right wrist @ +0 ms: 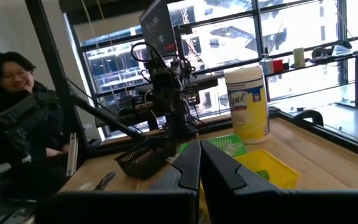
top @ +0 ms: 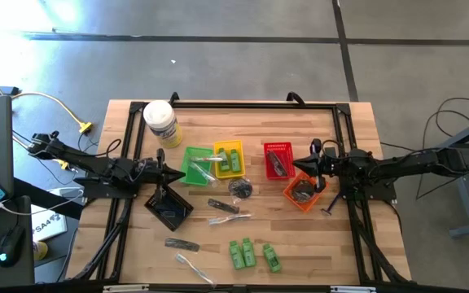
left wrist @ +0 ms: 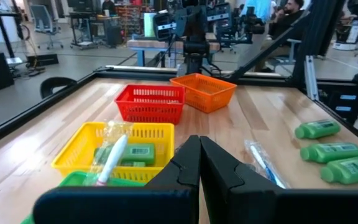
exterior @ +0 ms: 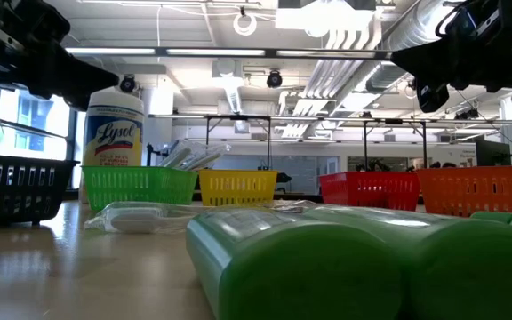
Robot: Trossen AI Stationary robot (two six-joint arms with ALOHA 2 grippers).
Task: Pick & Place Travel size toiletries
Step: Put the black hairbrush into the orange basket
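Note:
Three green bottles (top: 251, 254) lie on their sides near the table's front edge. A black stick (top: 181, 244), clear-wrapped sticks (top: 229, 218) and a dark round piece (top: 240, 189) lie loose on the wood. The yellow basket (left wrist: 79, 149) holds two green bottles (left wrist: 132, 152) and a wrapped stick (left wrist: 110, 158). My left gripper (top: 177, 172) hovers shut at the left, beside the green basket (top: 197, 163); its fingers (left wrist: 199, 140) have nothing between them. My right gripper (top: 293, 167) hovers shut between the red basket (top: 278, 159) and the orange basket (top: 304, 191), also holding nothing (right wrist: 199, 146).
A black basket (top: 168, 207) sits just in front of my left gripper. A large white jar with a yellow label (top: 161, 122) stands at the far left. A black frame (top: 234, 104) runs round the table. A person (right wrist: 11, 81) sits beyond the table's left side.

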